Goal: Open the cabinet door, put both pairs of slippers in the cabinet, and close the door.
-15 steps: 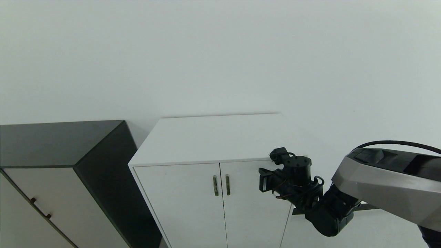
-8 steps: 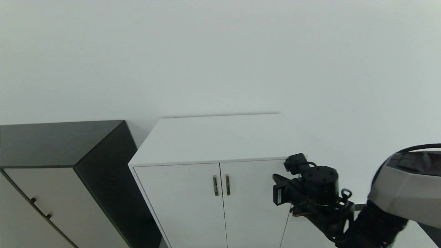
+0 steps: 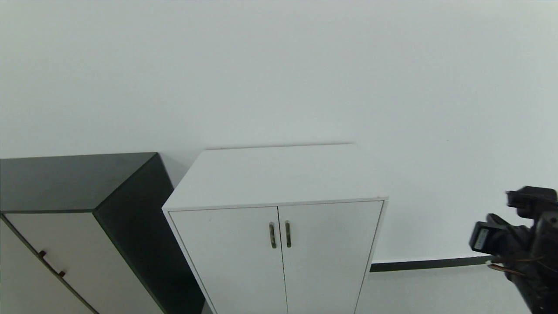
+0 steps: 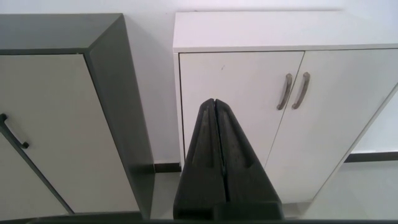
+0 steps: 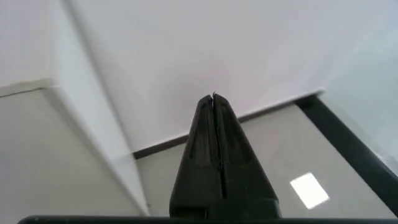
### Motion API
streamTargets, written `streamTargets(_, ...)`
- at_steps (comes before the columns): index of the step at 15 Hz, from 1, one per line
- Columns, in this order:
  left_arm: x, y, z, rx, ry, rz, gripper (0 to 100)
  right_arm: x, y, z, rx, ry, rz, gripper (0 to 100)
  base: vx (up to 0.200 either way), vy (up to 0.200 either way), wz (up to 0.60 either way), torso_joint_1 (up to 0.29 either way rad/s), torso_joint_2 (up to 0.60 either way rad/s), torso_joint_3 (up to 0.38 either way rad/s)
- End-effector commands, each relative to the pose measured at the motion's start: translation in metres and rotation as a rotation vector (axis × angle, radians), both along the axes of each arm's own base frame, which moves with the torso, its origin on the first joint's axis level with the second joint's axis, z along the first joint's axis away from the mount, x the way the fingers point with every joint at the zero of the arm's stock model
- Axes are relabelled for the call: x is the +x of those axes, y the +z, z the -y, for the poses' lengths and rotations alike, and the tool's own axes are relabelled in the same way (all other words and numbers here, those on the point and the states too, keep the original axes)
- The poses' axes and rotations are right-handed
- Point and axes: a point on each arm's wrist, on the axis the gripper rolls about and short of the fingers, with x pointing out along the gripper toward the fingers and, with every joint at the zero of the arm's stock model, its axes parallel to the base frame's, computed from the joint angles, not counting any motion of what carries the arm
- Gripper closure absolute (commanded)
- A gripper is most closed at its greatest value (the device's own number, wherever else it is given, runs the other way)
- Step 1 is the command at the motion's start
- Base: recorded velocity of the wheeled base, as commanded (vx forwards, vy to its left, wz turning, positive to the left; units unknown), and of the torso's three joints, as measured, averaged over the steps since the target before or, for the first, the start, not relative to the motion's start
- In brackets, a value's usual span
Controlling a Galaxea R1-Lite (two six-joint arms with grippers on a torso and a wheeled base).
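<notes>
The white cabinet (image 3: 279, 244) stands against the wall with both doors closed. Its two metal handles (image 3: 280, 234) sit side by side at the middle seam. My left gripper (image 4: 215, 102) is shut with nothing in it, held a good way in front of the left door (image 4: 239, 106), left of the handles (image 4: 294, 91). My right gripper (image 5: 213, 99) is shut and empty, off to the right of the cabinet's side panel (image 5: 37, 155), facing the wall and floor. The right arm's wrist (image 3: 518, 240) is at the right edge of the head view.
A dark cabinet with pale doors (image 3: 74, 183) stands close on the white cabinet's left, also in the left wrist view (image 4: 62, 124). A dark baseboard (image 3: 427, 264) runs along the wall to the right, above open floor (image 5: 273, 155).
My right arm has swung to the right, from in front of the cabinet's right door to the right edge of the head view. The cabinet doors stay closed.
</notes>
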Motion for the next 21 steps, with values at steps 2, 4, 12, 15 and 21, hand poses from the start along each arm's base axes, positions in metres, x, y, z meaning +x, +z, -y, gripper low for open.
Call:
streamTargets(2, 0.000, 0.000, 0.000, -0.001, 0.001, -0.001, 100, -0.050, 0.013, 0.050, 0.018, -0.216, 0.061, 100, 0.000, 0.000, 0.00, 0.000, 0.00, 0.000)
streamTargets(4, 0.000, 0.000, 0.000, -0.001, 0.004, -0.001, 100, -0.083, 0.019, 0.068, -0.005, -0.325, 0.038, 100, 0.000, 0.000, 0.00, 0.000, 0.00, 0.000)
streamTargets(12, 0.000, 0.000, 0.000, -0.001, 0.007, -0.001, 100, -0.221, -0.022, 0.066, 0.010, 0.097, 0.070, 100, 0.000, 0.000, 0.00, 0.000, 0.00, 0.000)
streamTargets(15, 0.000, 0.000, 0.000, -0.001, 0.007, -0.001, 100, -0.226, -0.028, 0.062, 0.022, 0.252, 0.115, 100, 0.000, 0.000, 0.00, 0.000, 0.00, 0.000)
streamTargets(21, 0.000, 0.000, 0.000, -0.001, 0.007, -0.001, 100, -0.224, -0.031, 0.056, 0.023, 0.518, 0.116, 100, 0.000, 0.000, 0.00, 0.000, 0.00, 0.000)
